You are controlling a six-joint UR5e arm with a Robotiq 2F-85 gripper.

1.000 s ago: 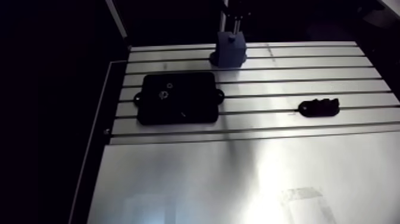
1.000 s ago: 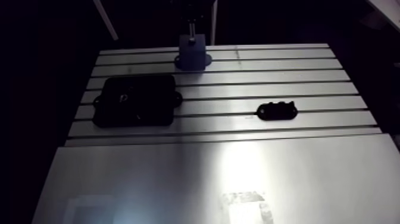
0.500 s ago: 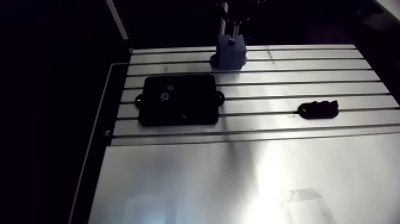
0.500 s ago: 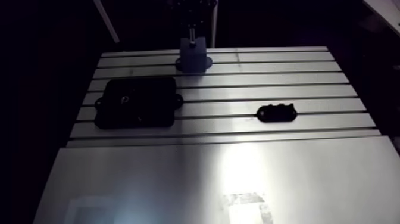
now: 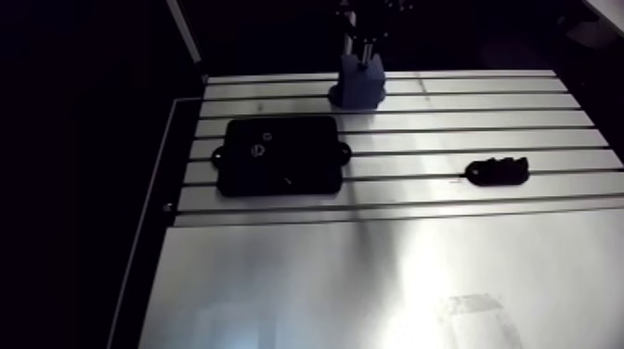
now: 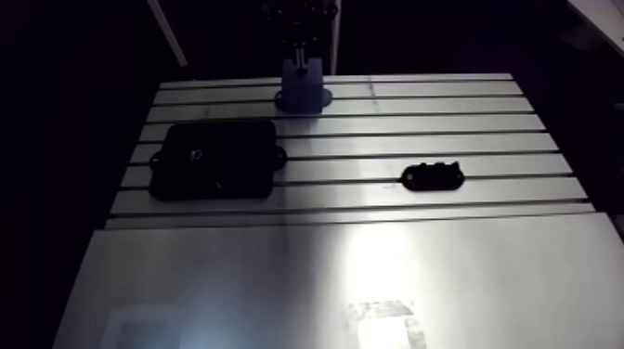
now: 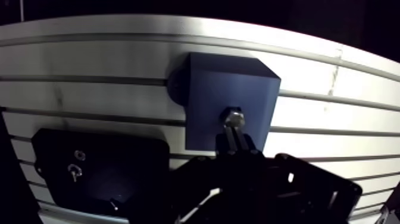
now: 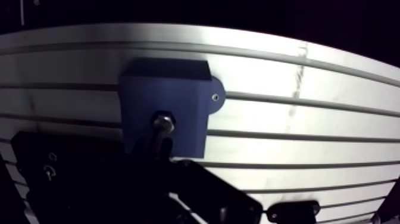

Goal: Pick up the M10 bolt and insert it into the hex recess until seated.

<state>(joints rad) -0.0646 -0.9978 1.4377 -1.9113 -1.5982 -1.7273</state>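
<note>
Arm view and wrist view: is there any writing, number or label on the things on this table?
No text can be read.
black plate: small pale marks, too small to read.
blue block: no writing shows.
pale patch on the table: blurred, unreadable.

Blue block [image 7: 229,89], silver bolt [image 7: 233,117], black plate [image 5: 277,156], small black piece [image 5: 498,170], silver-grey slotted table [image 5: 371,269]

Readable text, numbers, brands: none we can make out. On the flat black rectangular plate [image 5: 277,154], beside the claw [image 7: 236,140]: small pale marks, illegible. Head of the silvery steel bolt [image 7: 233,117] clamped in the claw: too blurred to read. One pale rectangular patch [image 6: 385,320], well apart from the claw: illegible.
</note>
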